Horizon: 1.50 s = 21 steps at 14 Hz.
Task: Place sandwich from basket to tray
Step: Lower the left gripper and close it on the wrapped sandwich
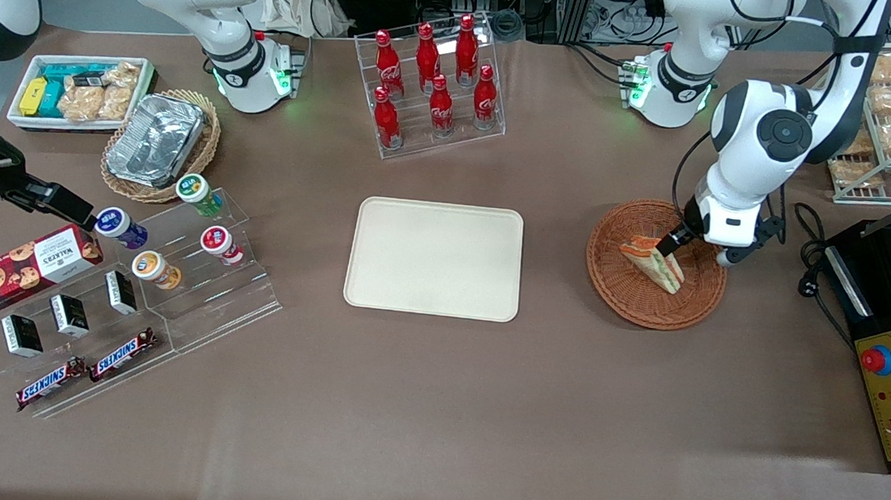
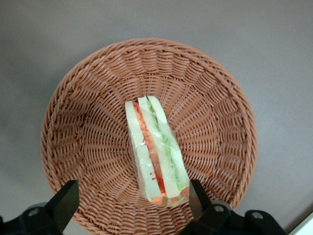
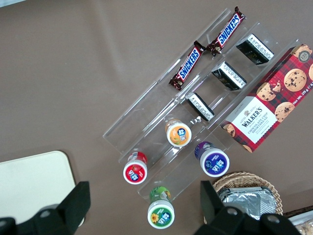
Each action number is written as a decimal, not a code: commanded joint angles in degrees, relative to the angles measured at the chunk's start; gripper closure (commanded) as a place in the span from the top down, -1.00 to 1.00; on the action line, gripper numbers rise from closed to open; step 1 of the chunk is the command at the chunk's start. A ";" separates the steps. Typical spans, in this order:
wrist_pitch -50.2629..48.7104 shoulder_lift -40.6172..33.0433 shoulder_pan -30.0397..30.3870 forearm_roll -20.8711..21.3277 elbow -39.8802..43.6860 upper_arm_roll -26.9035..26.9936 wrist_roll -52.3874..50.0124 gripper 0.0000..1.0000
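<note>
The sandwich [image 1: 655,263], a white-bread wedge with orange-red and green filling, lies on its side in the round reddish-brown wicker basket [image 1: 634,304] toward the working arm's end of the table. My left gripper [image 1: 694,253] is high over the basket, open wide. Both fingers are well above the sandwich and the basket. The left wrist view shows the sandwich [image 2: 155,152] in the basket [image 2: 88,127], below the spread fingers of the gripper [image 2: 132,200]. The cream tray [image 1: 435,258] lies bare mid-table.
A clear rack of red cola bottles [image 1: 431,80] stands farther from the front camera than the tray. A black appliance with a red button [image 1: 890,344] sits beside the basket at the table's end. Snack risers [image 1: 146,276] and a foil container [image 1: 157,140] lie toward the parked arm's end.
</note>
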 commanded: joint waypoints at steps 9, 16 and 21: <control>6.26 8.52 -0.51 -4.42 0.61 -0.09 -5.82 0.99; 4.07 6.15 -0.51 -4.33 2.54 -0.53 -7.76 0.98; 1.16 7.37 -0.51 -4.42 4.22 -0.53 -8.46 0.98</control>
